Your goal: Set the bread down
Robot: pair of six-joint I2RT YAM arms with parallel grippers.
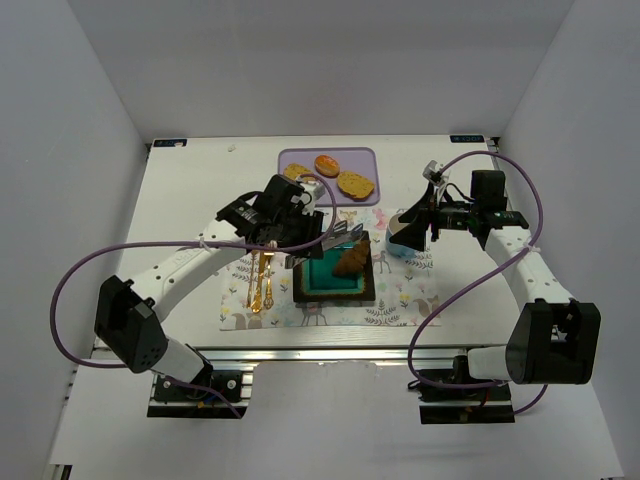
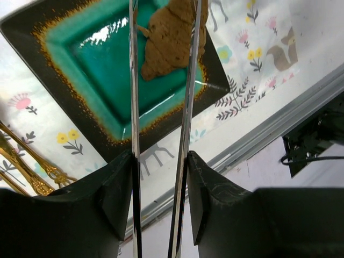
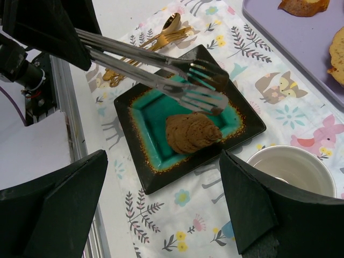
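Note:
A brown piece of bread (image 1: 351, 261) lies on the right part of a teal square plate with a dark rim (image 1: 318, 281). My left gripper (image 1: 300, 235) is shut on metal tongs (image 1: 342, 240). In the left wrist view the gripper (image 2: 159, 161) pinches the tongs (image 2: 185, 107), whose arms run either side of the bread (image 2: 169, 40) over the plate (image 2: 102, 70). In the right wrist view the tong tips (image 3: 207, 88) sit just above the bread (image 3: 192, 133), slightly apart. My right gripper (image 1: 430, 218) is open and empty, above a cup.
A light blue cup (image 1: 404, 234) stands right of the plate, under my right gripper. A purple tray (image 1: 300, 160) with three pastries is behind. Gold cutlery (image 1: 262, 280) lies left of the plate on a patterned placemat (image 1: 400, 295).

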